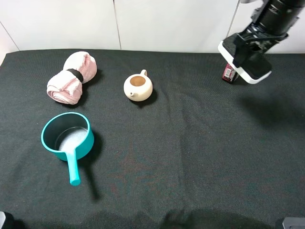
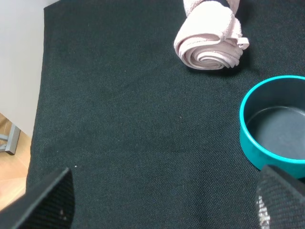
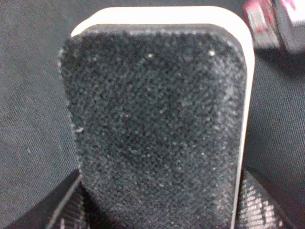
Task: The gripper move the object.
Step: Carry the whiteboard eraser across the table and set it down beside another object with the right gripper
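Note:
The object [image 1: 251, 67], a flat rounded block with a black felt top on a white base, is held in the air at the back right of the table. My right gripper [image 1: 251, 44] is shut on it. In the right wrist view the block [image 3: 157, 129] fills the frame between the dark fingers [image 3: 62, 210]. My left gripper [image 2: 164, 210] is open and empty, high over the black cloth at the front left, near the teal pan [image 2: 276, 124].
A small red-black packet [image 1: 229, 73] stands just behind the held block. A cream teapot [image 1: 138, 87] sits mid-back, a rolled pink towel [image 1: 71, 77] at the back left, and a teal saucepan [image 1: 66, 138] at the front left. The black cloth [image 1: 190, 152] covers the table.

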Robot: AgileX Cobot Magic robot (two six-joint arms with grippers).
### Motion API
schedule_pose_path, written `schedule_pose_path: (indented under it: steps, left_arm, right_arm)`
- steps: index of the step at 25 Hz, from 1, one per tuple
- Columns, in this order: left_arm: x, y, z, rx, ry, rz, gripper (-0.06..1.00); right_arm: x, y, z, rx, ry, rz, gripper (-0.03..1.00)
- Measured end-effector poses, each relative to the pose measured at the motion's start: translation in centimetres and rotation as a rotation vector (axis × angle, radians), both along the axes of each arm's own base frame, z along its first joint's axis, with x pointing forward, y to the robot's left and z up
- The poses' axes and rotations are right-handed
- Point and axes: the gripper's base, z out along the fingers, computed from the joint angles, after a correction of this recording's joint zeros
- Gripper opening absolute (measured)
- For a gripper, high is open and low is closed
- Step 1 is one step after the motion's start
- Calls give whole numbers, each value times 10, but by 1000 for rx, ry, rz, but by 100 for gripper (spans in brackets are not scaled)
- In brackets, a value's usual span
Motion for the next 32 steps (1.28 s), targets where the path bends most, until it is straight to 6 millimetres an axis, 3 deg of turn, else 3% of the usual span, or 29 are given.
schedule_pose_path:
  steps: [9,16,25,32]
  left_arm:
    - [0,0,0,0,0,0,83]
    - [0,0,0,0,0,0,83]
    - [0,0,0,0,0,0,83]
    - [0,0,0,0,0,0,83]
  right_arm:
    - [30,47,-11,2,42,103,46]
    - [51,78,-31,17,50,152,46]
    - [67,90,-67,29,109,150,46]
    - [70,92,-87,31,153,156,46]
